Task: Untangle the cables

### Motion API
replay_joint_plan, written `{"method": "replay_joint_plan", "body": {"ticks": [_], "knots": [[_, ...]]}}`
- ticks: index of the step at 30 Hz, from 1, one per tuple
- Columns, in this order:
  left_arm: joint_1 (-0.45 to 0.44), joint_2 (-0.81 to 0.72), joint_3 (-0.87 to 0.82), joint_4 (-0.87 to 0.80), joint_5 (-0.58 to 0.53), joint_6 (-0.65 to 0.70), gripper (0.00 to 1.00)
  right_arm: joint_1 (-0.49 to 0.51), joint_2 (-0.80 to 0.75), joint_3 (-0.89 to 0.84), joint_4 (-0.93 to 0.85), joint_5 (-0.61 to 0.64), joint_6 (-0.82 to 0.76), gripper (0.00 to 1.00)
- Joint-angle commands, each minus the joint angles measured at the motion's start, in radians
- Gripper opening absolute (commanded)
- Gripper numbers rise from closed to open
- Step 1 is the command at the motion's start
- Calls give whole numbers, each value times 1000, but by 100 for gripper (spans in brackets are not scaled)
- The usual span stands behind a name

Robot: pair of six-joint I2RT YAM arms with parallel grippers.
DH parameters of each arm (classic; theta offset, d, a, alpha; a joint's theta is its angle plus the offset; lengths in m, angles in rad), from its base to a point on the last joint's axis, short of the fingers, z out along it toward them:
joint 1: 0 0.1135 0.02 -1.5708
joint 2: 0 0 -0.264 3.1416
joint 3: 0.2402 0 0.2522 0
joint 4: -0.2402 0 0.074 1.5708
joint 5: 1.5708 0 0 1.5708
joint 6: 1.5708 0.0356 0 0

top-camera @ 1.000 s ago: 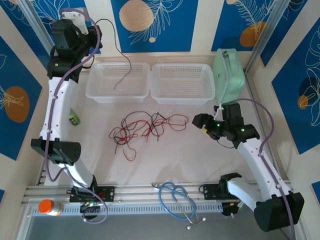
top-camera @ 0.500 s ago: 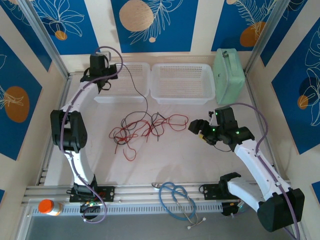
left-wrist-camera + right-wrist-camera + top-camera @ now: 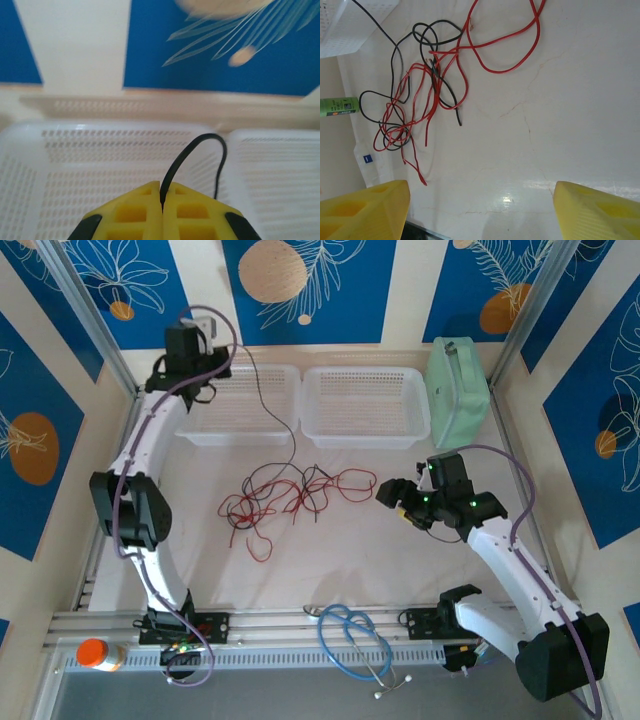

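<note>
The cables (image 3: 290,495) lie as a loose tangle of thin red and black wires on the white table, seen close up in the right wrist view (image 3: 420,100). One black cable (image 3: 275,410) rises out of the tangle, crosses the left basket's corner and ends in my left gripper (image 3: 213,360). That gripper is held above the left basket, its yellow jaws (image 3: 161,192) shut on the black cable (image 3: 200,142). My right gripper (image 3: 390,495) hovers just right of the tangle, wide open (image 3: 480,192), with bare table between its fingers.
Two white mesh baskets (image 3: 200,425) (image 3: 365,430) stand side by side at the back. A mint-green case (image 3: 458,390) leans at the back right. A blue stethoscope (image 3: 355,640) lies at the front edge, an orange-capped bottle (image 3: 95,653) at front left. A green tube (image 3: 337,106) lies left of the tangle.
My left arm has swung from the far left corner to above the left basket, and the black cable now trails down to the tangle. The right gripper has edged left towards the tangle.
</note>
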Motion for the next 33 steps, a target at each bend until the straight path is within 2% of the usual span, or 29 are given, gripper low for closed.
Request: {"method": "replay_joint_plan", "body": {"ticks": [1,6,8,13,19,23,27,33], "knots": [[-8,-129,160,-112,171,-12,0,4,4,34,-16,9,-1,76],[-9,-190,246,-130,293,-59,0,5,13,38,-13,6,-4,76],[-9,-206,260,-119,301,-62,0,6,18,42,-10,3,-3,76],[-6,-180,262,-101,169,10,0,10,32,46,4,-11,1,76],[7,-38,275,-46,18,71,0,27,42,47,6,-5,4,76],[19,37,376,-76,37,44,0,30,43,58,-6,6,4,76],[19,44,427,-56,67,17,0,28,47,75,-23,29,-3,76],[19,56,457,-49,37,26,0,30,62,83,-19,20,-5,76]]}}
